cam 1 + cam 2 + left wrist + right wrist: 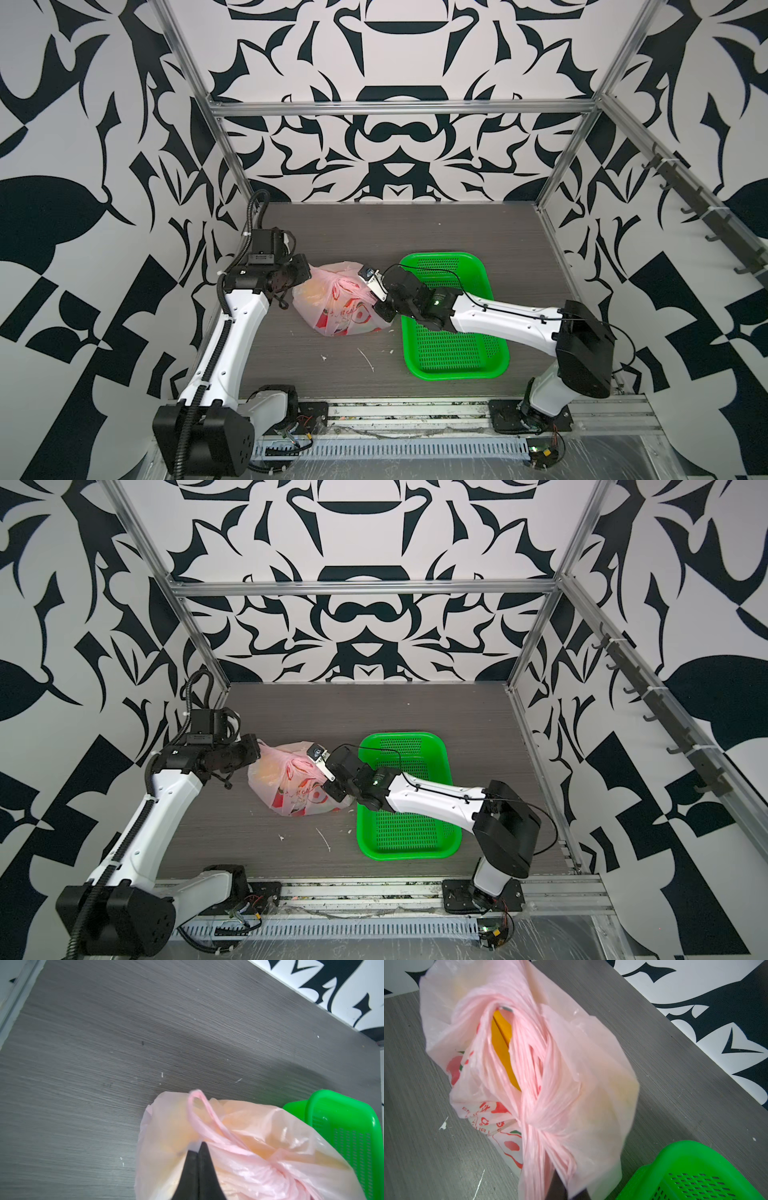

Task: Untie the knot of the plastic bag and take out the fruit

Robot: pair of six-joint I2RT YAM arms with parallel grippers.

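**Two-sided pinch**

Your left gripper [199, 1147] is clenched on the plastic bag [340, 303] at its 9 o'clock. The right gripper [566, 1188] grasps its handle strands at 3 o'clock. The knot [548, 1121] is tied (yellow fruit [503, 1043] shows inside). The bag rests on the bench [415, 241], at 9 o'clock of the basket [457, 365].

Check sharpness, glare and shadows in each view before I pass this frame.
In both top views light is even and the plastic bag is sharp. In the left wrist view the table grain is crisp under a soft shadow band, while the handle loop blurs. In the right wrist view the knot and its strands smear near the lens; the green basket stays readable.
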